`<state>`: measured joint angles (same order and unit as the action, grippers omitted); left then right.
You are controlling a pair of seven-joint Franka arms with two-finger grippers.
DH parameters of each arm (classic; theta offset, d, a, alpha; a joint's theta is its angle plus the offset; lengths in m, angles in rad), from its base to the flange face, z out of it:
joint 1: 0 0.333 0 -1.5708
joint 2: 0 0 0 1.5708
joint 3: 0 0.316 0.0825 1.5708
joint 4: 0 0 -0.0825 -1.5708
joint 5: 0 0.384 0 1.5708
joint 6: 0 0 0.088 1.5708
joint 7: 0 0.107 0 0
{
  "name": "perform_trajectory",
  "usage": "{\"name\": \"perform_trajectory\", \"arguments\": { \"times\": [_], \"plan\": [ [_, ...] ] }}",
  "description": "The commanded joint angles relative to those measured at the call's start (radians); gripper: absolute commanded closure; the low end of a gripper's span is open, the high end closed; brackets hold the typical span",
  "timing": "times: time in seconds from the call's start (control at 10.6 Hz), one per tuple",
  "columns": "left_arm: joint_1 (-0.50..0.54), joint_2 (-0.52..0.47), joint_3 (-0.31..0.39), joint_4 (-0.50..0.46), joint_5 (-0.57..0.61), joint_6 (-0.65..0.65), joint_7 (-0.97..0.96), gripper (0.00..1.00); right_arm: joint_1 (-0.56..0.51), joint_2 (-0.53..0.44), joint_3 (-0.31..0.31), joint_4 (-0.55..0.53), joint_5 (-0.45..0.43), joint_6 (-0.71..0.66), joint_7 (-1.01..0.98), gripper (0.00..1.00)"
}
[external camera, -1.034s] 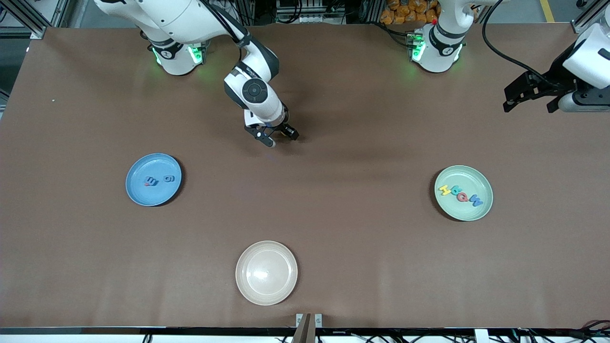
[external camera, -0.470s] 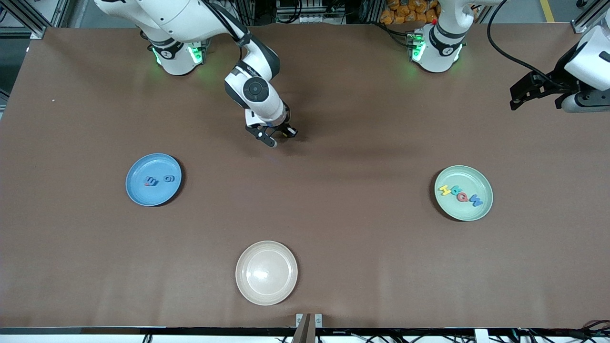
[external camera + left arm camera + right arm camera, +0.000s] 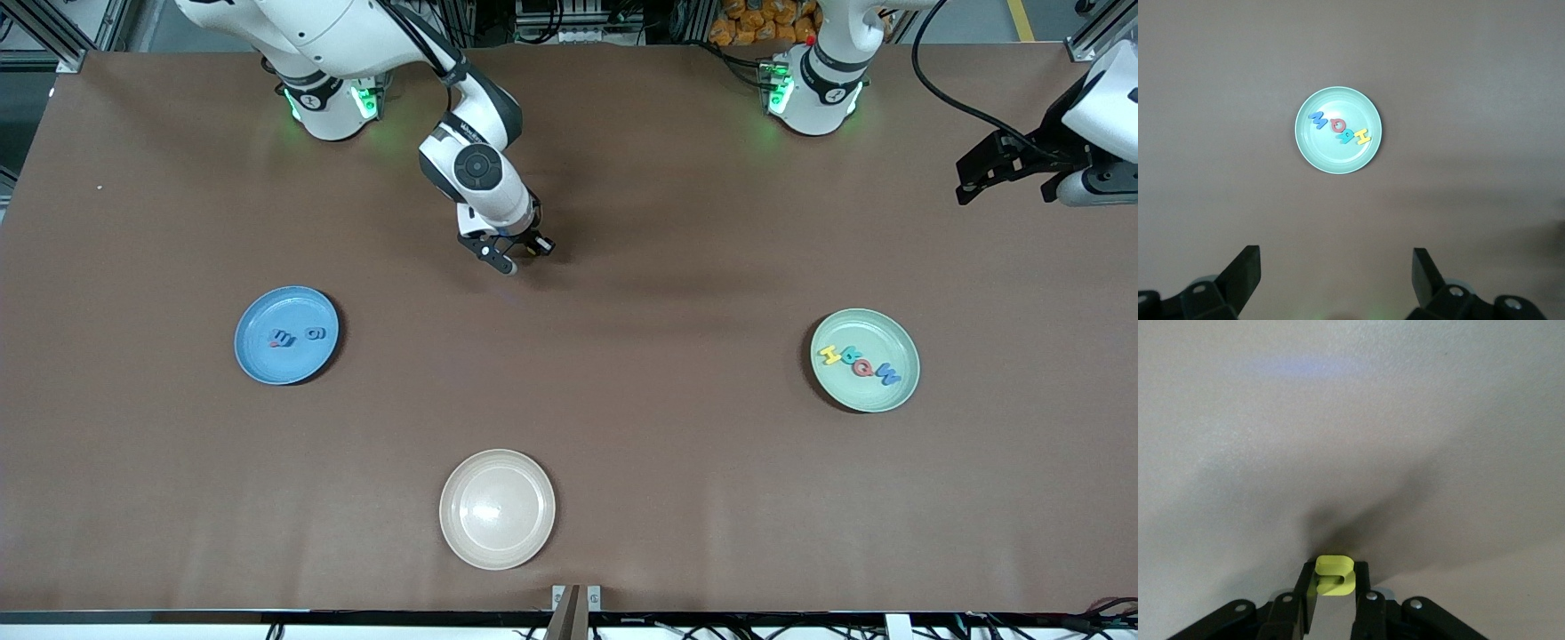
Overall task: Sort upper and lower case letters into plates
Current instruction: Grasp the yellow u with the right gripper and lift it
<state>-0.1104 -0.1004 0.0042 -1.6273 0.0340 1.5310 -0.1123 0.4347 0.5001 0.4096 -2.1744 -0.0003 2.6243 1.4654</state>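
Observation:
My right gripper (image 3: 514, 253) is down low at the table between the blue plate (image 3: 258, 364) and the arms' bases. In the right wrist view it (image 3: 1333, 573) is shut on a small yellow letter (image 3: 1335, 576). The blue plate holds a red letter (image 3: 280, 339) and a blue letter (image 3: 314, 333). The mint green plate (image 3: 902, 387) carries several letters in a row, from yellow (image 3: 829, 355) to blue (image 3: 889, 375). My left gripper (image 3: 1003, 182) hangs open over the table's edge at the left arm's end. From there the left wrist view takes in the green plate (image 3: 1308, 148) and its letters (image 3: 1338, 128).
A cream-beige plate (image 3: 458, 542) with nothing in it sits nearest the front camera, near the table's middle. The brown tabletop (image 3: 622, 382) stretches bare between the three plates.
The right gripper's fingers have closed together on the yellow letter. The left gripper has drifted a little toward the table's end.

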Motion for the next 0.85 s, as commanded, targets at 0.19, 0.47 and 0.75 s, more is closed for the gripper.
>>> {"name": "perform_trajectory", "arguments": {
  "times": [0.19, 0.47, 0.75],
  "plan": [
    [-0.012, 0.013, 0.000, 0.043, 0.014, -0.019, -0.014, 0.00, -0.085, -0.063, 0.011, 0.053, -0.017, -0.153, -0.036, 1.00],
    [-0.012, 0.015, 0.000, 0.040, 0.009, -0.019, -0.015, 0.00, -0.175, -0.110, 0.020, 0.054, -0.006, -0.239, -0.143, 1.00],
    [-0.003, 0.015, 0.000, 0.040, -0.028, -0.009, -0.014, 0.00, -0.299, -0.141, 0.020, 0.058, -0.004, -0.288, -0.279, 1.00]
  ]
}}
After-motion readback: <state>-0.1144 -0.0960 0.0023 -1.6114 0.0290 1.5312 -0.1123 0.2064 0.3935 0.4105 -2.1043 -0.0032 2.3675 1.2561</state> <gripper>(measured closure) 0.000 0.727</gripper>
